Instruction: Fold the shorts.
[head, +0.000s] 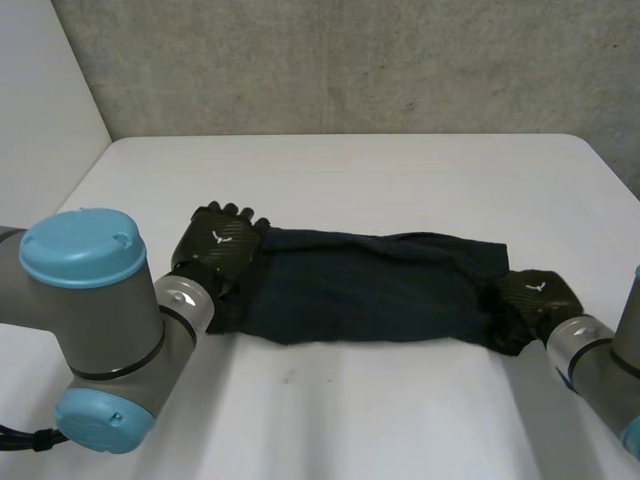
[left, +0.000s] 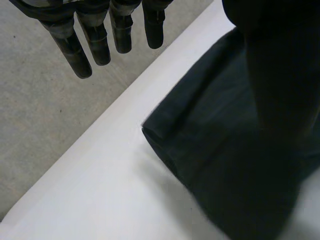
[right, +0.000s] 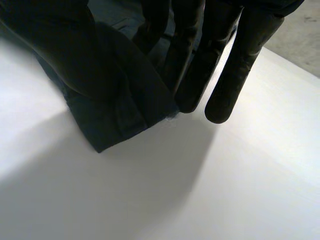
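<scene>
One pair of dark shorts (head: 365, 290) lies on the white table (head: 400, 180) in front of you, spread as a long, narrow band running side to side between the two arms. Judged from the doubled, rolled-looking edge seen in the left wrist view, a first lengthwise fold appears to be done; the band is fairly flat, with some wrinkling toward its right end. What remains, in my judgement, is to bring one end over the other and leave a compact, squared packet, so note the task as roughly half complete. The left hand (head: 222, 245) sits at the band's left end; its fingers (left: 97, 42) are straight and slightly apart, hanging past the cloth's far edge over bare table, with nothing held between them. The right hand (head: 538, 295) sits at the right end, at the near corner. There the thumb (right: 75, 55) lies over the cloth and presses it against the inner fingers (right: 230, 75), while the outermost one stands clear above the table just beside the hem; I read this as a pinch on the corner. Count for your record: one pair of shorts, one table, two arms, two hands, one of them gripping cloth. No other loose item is on the table.
</scene>
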